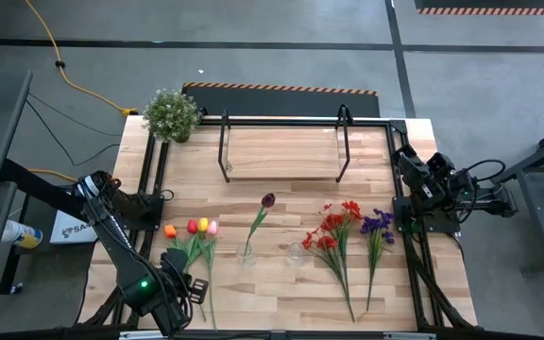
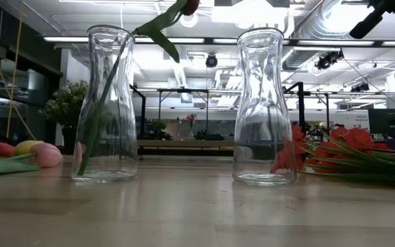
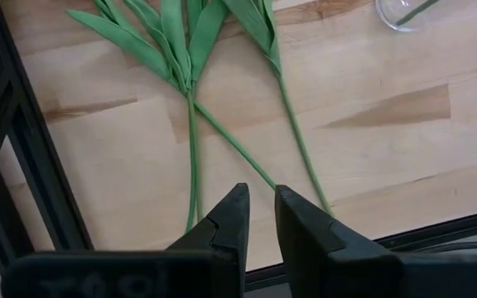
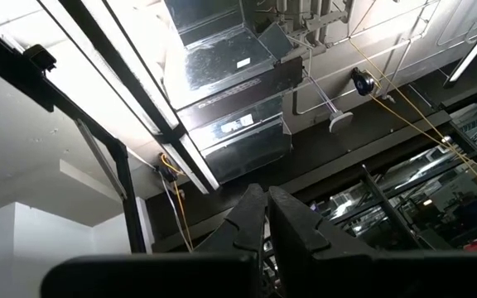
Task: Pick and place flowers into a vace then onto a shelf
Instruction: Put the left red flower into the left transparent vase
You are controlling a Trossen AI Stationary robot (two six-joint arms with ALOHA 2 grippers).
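A maroon tulip (image 1: 267,200) stands with its stem in one clear glass vase (image 1: 246,253); a second vase (image 1: 296,252) beside it is empty. Orange, red, yellow and pink tulips (image 1: 192,228) lie flat on the table's left, and red sprays (image 1: 333,231) and purple sprays (image 1: 378,225) lie on its right. My left gripper (image 3: 261,211) hovers over the lower ends of the tulip stems (image 3: 237,147) near the table's near edge, its fingers open by a narrow gap. My right gripper (image 4: 265,199) is shut, pointing up at the ceiling, folded back at the right edge.
The light-wood shelf (image 1: 281,151) on its black frame stands at the far middle, and a bushy potted plant (image 1: 171,113) sits at the far left corner. Black frame rails (image 1: 154,179) run along the table's left and right sides. Bare planks lie between the shelf and the vases.
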